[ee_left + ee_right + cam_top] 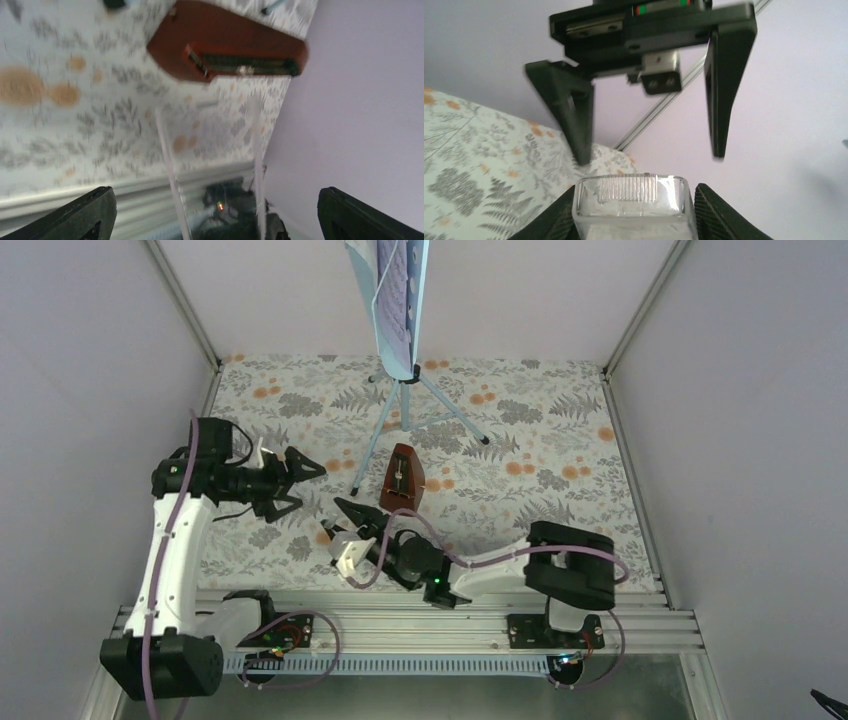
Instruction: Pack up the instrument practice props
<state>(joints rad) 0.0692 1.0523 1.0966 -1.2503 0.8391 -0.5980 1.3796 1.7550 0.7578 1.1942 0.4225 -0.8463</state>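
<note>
The reddish-brown metronome (403,478) stands on the floral cloth, in front of the pale-blue music stand (405,330) on its tripod legs (372,445). The sheet-music pages (385,280) rest on the stand. My left gripper (312,487) is open and empty, left of the metronome, which shows at the top of the left wrist view (225,47). My right gripper (335,520) points at the left gripper and is shut on a clear plastic cover (634,205), held above the cloth. The cover also shows, blurred, between the left fingers (210,150).
The floral cloth (560,470) covers the table inside pale walls (740,440). An aluminium rail (440,625) with the arm bases runs along the near edge. The left gripper (651,150) hangs open just beyond the clear cover in the right wrist view.
</note>
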